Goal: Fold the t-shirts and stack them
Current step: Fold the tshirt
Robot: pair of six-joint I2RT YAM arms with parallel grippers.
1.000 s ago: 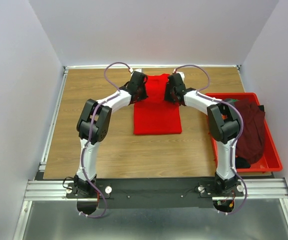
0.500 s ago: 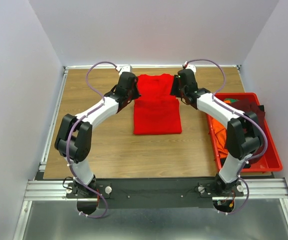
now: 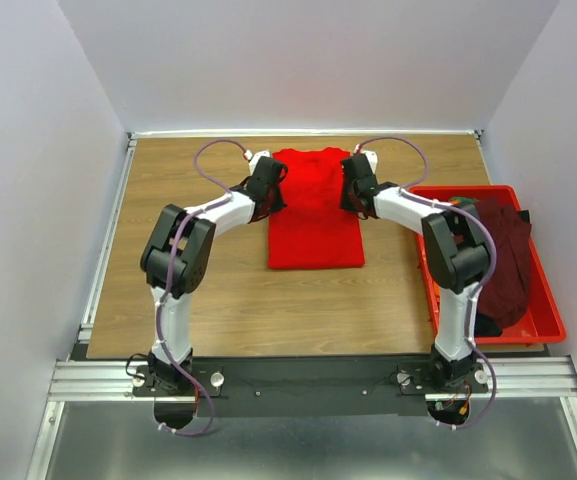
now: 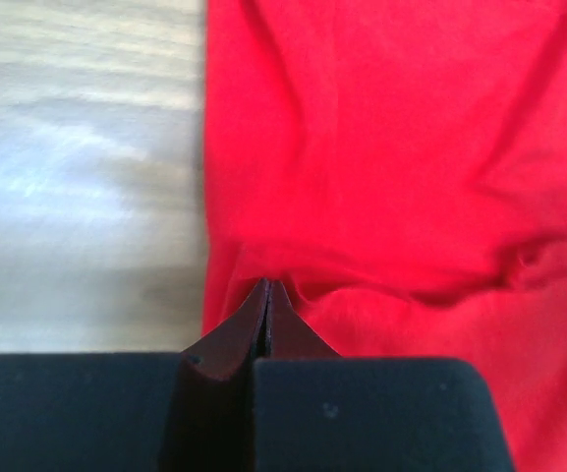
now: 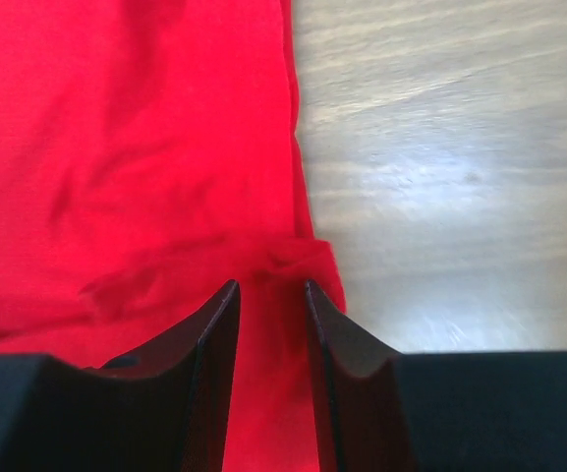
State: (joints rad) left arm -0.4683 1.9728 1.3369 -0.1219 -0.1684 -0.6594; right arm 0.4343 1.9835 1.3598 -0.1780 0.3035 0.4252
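The bright red t-shirt [image 3: 313, 215] lies flat on the wooden table as a long narrow strip, running from the far edge toward me. My left gripper [image 3: 267, 195] is at its left edge, about midway along. In the left wrist view the jaws [image 4: 268, 287] are shut, with cloth [image 4: 391, 147] puckering at the tips. My right gripper [image 3: 354, 195] is at the shirt's right edge. In the right wrist view its fingers [image 5: 271, 287] stand slightly apart over a small fold of red cloth [image 5: 126, 147]. A dark maroon t-shirt [image 3: 503, 260] is heaped in the bin. The orange shirt is hidden.
A rigid red plastic bin [image 3: 546, 322] stands at the table's right edge, beside my right arm. Bare wood [image 3: 188, 270] lies left of and in front of the shirt. White walls close in the table on the left, back and right.
Both grippers moved apart from over the shirt and now sit at the middle of its side edges. The shirt stays spread out.
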